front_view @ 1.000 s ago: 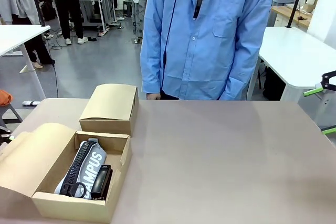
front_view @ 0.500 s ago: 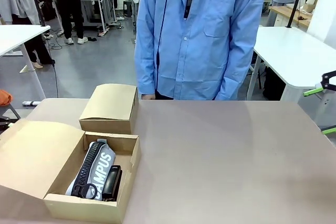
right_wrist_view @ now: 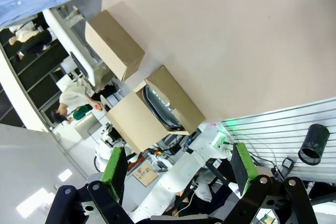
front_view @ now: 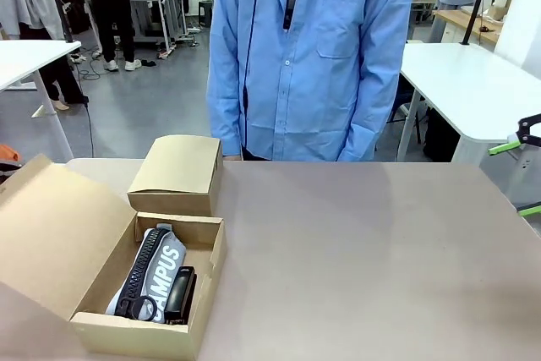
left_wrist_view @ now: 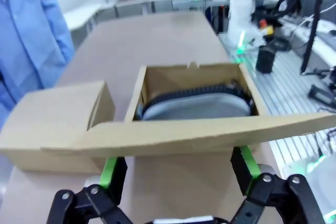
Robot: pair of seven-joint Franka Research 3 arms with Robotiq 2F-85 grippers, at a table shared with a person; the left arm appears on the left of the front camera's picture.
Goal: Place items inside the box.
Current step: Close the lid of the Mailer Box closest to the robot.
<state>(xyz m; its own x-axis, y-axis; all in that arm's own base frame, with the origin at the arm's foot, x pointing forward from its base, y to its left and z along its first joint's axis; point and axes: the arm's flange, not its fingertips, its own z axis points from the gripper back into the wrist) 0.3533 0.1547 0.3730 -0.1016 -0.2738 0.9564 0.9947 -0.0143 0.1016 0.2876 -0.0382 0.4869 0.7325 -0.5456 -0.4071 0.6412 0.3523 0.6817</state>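
Observation:
The open cardboard box sits at the table's front left, its lid tilted up on the left. Inside lie a grey "CAMPUS" pencil case and a black stapler. In the left wrist view my left gripper is open just behind the lid's edge, with the box and pencil case beyond. My right gripper is open at the right edge, off the table. From high up, the right gripper looks down on the box.
A closed cardboard box stands right behind the open one, with a small gap between them. A person in a blue coat stands at the far edge, arms down. The bare tabletop stretches to the right of the boxes.
The open box slid a little to the right. Its lid has risen from nearly flat to steeply tilted. The person stepped slightly to the left.

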